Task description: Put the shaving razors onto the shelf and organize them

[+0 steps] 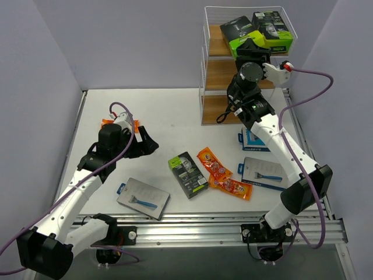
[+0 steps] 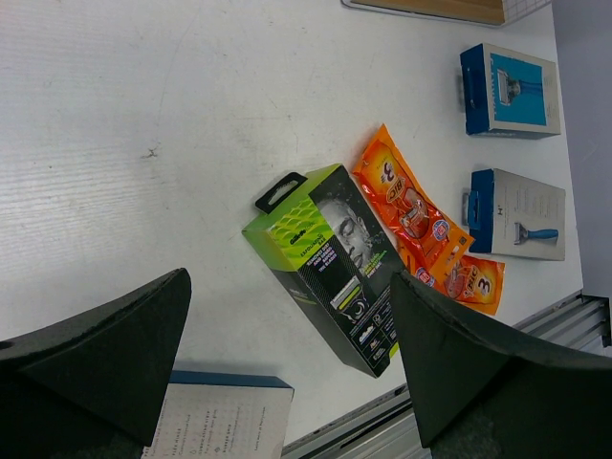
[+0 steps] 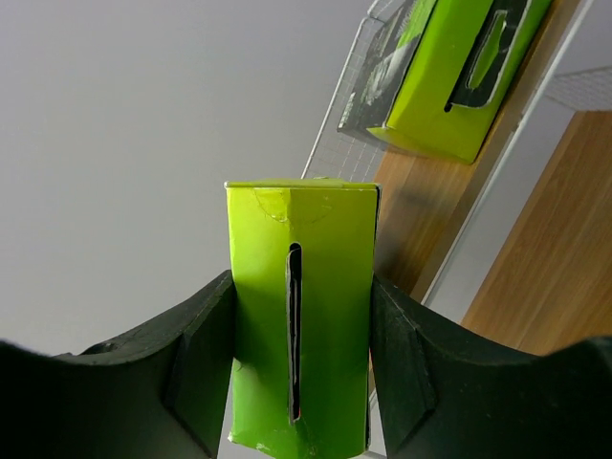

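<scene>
1. Right pincer (image 3: 301,287) is clamped on a lime-green razor box (image 3: 263,325); the shelf (image 1: 217,74) top tier, just beyond it, already carries another box (image 1: 236,27).
2. Left pincer (image 2: 289,277) stands apart; below it on the desk (image 2: 143,115) a black-and-green box (image 2: 330,268), orange packets (image 2: 411,206) and blue cards (image 2: 512,91) remain to place.

Counter (image 1: 163,111): white. Shelf (image 1: 217,73): pale wood boards, white wire frame. Razor box (image 2: 330,268): black, lime-green top, face print. Packets (image 1: 224,174): glossy orange. Card (image 1: 143,198): grey, blue razor. Held box (image 3: 301,316): plain lime-green end.
</scene>
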Robot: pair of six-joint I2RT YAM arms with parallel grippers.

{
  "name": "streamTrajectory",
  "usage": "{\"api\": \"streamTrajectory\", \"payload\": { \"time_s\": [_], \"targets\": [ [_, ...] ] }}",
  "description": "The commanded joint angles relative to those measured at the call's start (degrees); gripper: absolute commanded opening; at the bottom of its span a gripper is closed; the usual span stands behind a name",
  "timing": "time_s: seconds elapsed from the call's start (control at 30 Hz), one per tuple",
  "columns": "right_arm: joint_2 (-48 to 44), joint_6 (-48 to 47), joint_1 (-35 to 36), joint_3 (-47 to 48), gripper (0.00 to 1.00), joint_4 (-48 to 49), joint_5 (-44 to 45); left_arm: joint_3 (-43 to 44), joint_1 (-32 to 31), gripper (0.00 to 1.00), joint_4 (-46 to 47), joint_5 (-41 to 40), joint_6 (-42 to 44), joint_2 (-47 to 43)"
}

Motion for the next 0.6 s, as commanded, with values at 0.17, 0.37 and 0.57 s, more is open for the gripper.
{"api": "streamTrajectory", "payload": {
  "time_s": [0.17,0.37,0.57],
  "targets": [
    [2.4,8.5,-0.2,4.6,0.22,-4.1,1.1,0.3,-0.3,0.94,2.3,0.6,0.7,0.1],
    [3.2,9.2,-0.2,5.5,0.29,-6.5,0.0,0.1,-0.3,0.94,2.5,0.7,0.6,0.2],
    [3.9,8.3,-0.5,6.9,0.44,-9.3,-4.4,0.2,-0.3,0.94,2.3,0.7,0.5,0.1]
  ]
}}
